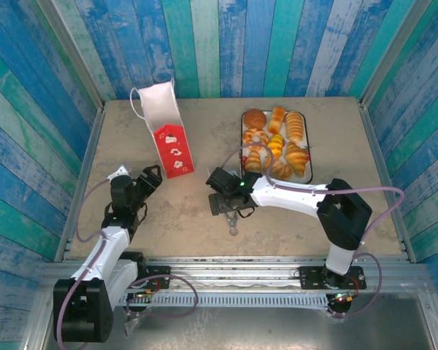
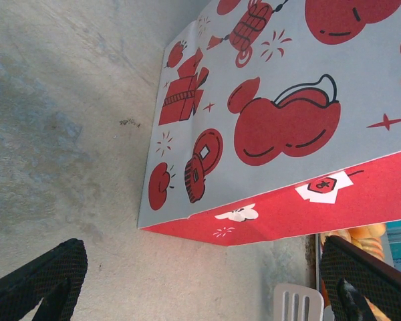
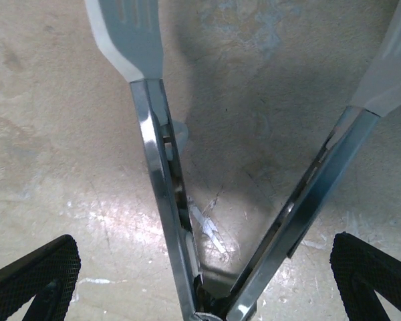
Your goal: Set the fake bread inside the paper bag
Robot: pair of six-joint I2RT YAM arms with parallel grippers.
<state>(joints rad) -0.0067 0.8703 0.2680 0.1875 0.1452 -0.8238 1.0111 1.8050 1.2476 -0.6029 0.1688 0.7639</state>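
The fake bread, several glossy golden pastries, lies on a white tray at the back right; an orange piece peeks past the bag. The paper bag, white above and red below, stands at the back left, and its printed side is close in the left wrist view. My left gripper is open just short of the bag's base, holding nothing. My right gripper is wide open low over the table, straddling metal tongs without touching them.
The tongs lie spread in a V on the table in front of the tray, their pale tips pointing away from the wrist; one tip also shows beside the bag. Blue plank walls enclose the table on three sides.
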